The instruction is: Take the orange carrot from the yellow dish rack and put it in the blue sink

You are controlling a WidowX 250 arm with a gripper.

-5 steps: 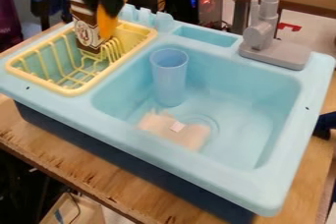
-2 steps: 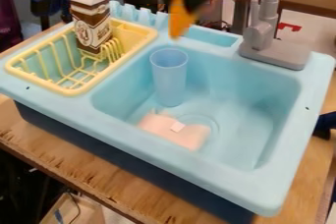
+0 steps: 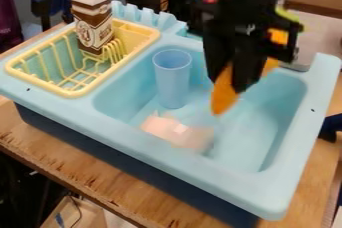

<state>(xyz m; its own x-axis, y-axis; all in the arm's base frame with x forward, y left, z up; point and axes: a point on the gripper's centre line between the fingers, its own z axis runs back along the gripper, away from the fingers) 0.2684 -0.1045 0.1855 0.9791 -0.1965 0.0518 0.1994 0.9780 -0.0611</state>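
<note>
The gripper (image 3: 231,84) is empty over the sink (image 3: 200,174), so you should be steering clear of the blue cup (image 3: 173,79).

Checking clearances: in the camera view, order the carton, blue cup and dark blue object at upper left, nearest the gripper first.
1. Blue cup: inside the sink.
2. Carton: in the yellow rack.
3. Dark blue object: upper left, beyond the rack.

The hand (image 3: 243,90) hangs over the sink (image 3: 287,182) near a cup (image 3: 172,79).
</note>
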